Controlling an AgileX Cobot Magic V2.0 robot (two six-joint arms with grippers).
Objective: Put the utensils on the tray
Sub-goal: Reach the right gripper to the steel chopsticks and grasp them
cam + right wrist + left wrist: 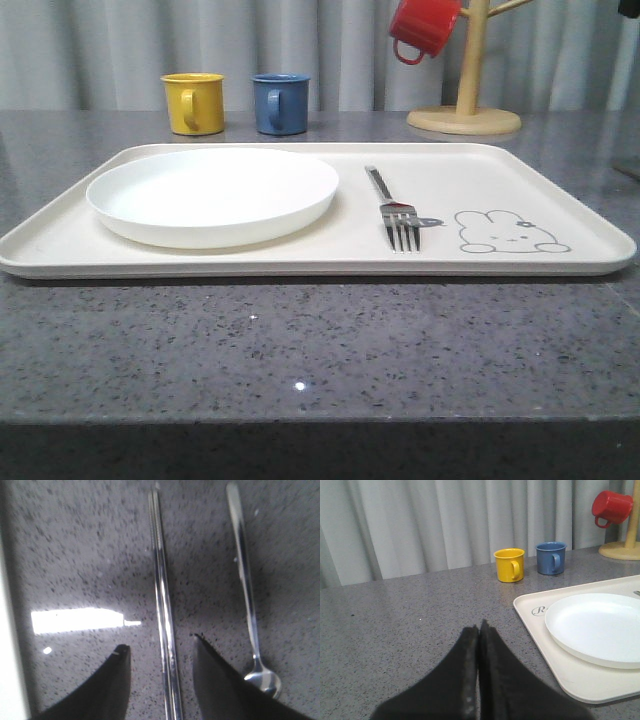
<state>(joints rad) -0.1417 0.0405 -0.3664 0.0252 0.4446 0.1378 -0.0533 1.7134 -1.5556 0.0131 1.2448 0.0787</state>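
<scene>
— Between my right gripper point(160, 652) tips, center frame, lie the chopsticks point(163, 605)?
— Yes: part open, empty, straddling them to grab. Left gripper point(479, 632) pinched closed, idle. Fork point(394, 212), plate point(212, 192) already on tray point(560, 185).

Grey pleated curtain point(300, 50) behind speckled grey stone counter point(300, 350).

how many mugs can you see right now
3. The yellow mug and the blue mug stand side by side on the counter behind the tray; the red mug hangs on the wooden stand.
</scene>
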